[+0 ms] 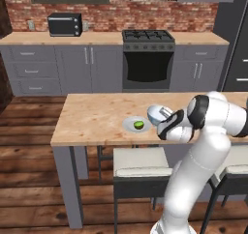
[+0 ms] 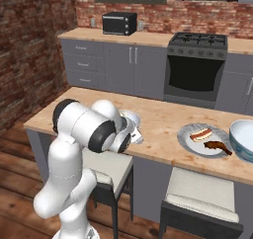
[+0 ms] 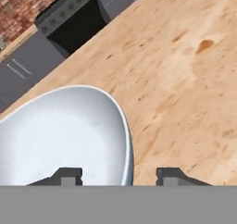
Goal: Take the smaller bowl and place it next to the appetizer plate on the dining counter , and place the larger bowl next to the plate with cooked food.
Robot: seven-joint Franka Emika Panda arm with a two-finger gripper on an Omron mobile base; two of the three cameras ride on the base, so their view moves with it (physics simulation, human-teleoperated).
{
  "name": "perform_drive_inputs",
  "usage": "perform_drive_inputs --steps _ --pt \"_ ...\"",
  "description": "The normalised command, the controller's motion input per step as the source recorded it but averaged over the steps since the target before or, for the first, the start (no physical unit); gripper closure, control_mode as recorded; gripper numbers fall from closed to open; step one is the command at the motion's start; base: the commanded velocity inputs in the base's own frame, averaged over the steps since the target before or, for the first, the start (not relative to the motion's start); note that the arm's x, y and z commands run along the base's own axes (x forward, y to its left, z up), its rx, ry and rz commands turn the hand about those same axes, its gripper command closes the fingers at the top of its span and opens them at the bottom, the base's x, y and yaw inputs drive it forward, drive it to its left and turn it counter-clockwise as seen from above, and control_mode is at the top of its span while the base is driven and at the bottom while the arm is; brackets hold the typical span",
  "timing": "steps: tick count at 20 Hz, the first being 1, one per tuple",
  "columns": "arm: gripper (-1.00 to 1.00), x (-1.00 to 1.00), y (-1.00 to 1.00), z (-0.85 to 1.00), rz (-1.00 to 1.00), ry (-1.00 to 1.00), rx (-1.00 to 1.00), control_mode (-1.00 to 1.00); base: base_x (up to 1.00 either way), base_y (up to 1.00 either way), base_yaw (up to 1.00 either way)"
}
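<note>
The smaller bowl (image 1: 156, 113) (image 2: 132, 119) is on the dining counter (image 1: 97, 117), just right of the appetizer plate (image 1: 127, 125) with its green piece. In the hand view its pale inside (image 3: 69, 135) lies close below, on the wood top (image 3: 185, 79). My gripper (image 1: 162, 117) (image 2: 135, 130) (image 3: 121, 174) straddles the bowl's rim, with the fingertips apart and a gap on each side. Whether the bowl rests flat I cannot tell. Further right, the plate with cooked food (image 2: 190, 139) holds a sausage and dark meat, and the larger bowl (image 2: 243, 140) stands just beyond it.
Cushioned stools (image 1: 141, 163) (image 2: 197, 193) stand under the counter's near edge. Across the floor are grey cabinets (image 1: 72, 64), a stove (image 1: 147, 59) and a black microwave (image 1: 64, 24). A brick wall (image 2: 29, 45) closes the left side.
</note>
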Motion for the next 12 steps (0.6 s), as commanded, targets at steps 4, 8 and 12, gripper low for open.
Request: perform_drive_inputs --steps 4,8,12 --pt "-1.0 0.0 0.0 0.09 0.03 -0.11 0.04 -1.0 0.0 0.0 0.0" --pt "-1.0 -0.01 0.0 0.55 0.02 -0.13 0.05 -1.0 0.0 0.0 0.0" --pt "-1.0 -0.01 -0.08 0.99 0.04 -0.02 0.02 -1.0 0.0 0.0 0.0"
